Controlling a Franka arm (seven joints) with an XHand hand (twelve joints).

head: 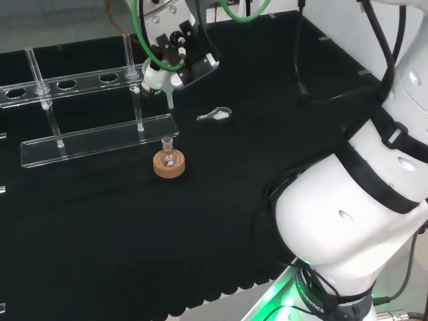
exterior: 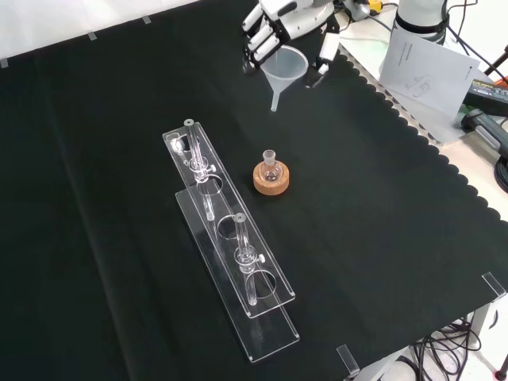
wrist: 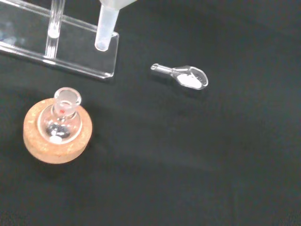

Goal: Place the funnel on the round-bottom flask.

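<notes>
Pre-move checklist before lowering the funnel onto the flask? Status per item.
1. Funnel held by the hand: ok, fingers curled round its rim in the front view.
2. Funnel stem pointing down: ok.
3. Round-bottom flask upright on its cork ring: ok.
4. Flask neck open: ok, nothing in or on it in the wrist view.
5. Stem over the neck: not ok, the funnel hangs up and off to the side of the flask, so it needs a lateral move first.
6. Path clear: ok, the clear rack and the small scoop lie apart from the flask.
</notes>
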